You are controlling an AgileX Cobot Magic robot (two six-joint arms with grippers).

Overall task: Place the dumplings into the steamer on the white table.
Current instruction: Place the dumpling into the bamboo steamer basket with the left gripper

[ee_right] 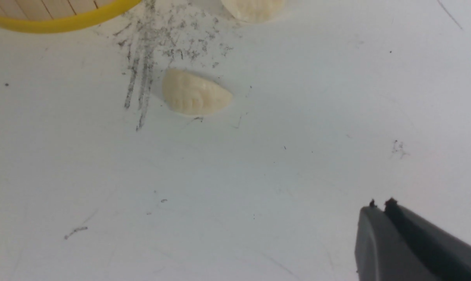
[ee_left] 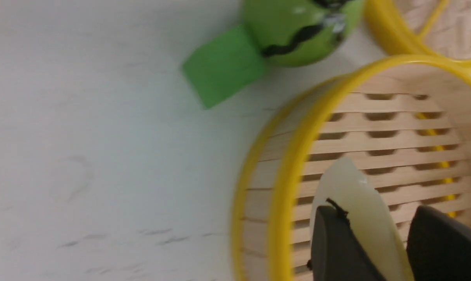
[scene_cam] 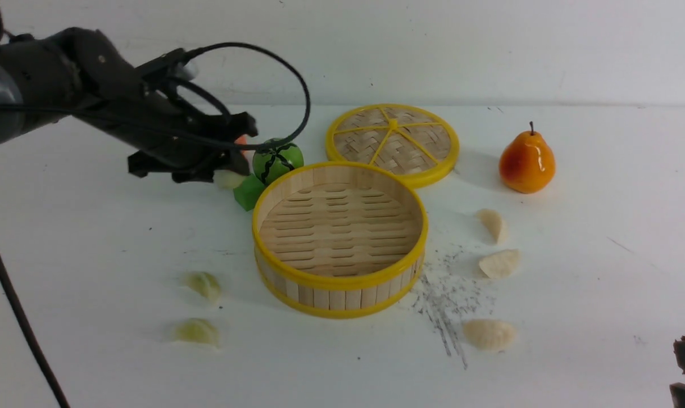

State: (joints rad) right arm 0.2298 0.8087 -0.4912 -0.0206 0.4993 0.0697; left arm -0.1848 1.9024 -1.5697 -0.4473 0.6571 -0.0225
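on white table (scene_cam: 93, 238), grey scuffs (scene_cam: 445, 300), pale wall (scene_cam: 490, 51)

Left end effector (ee_left: 378, 214) gripping, raised; right end effector (ee_right: 380, 204) closed.

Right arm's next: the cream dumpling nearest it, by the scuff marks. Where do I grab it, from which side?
Straight down from above, pinching the cream dumpling across its plump middle. It lies flat on the white table, and its tapered ends give little to hold.
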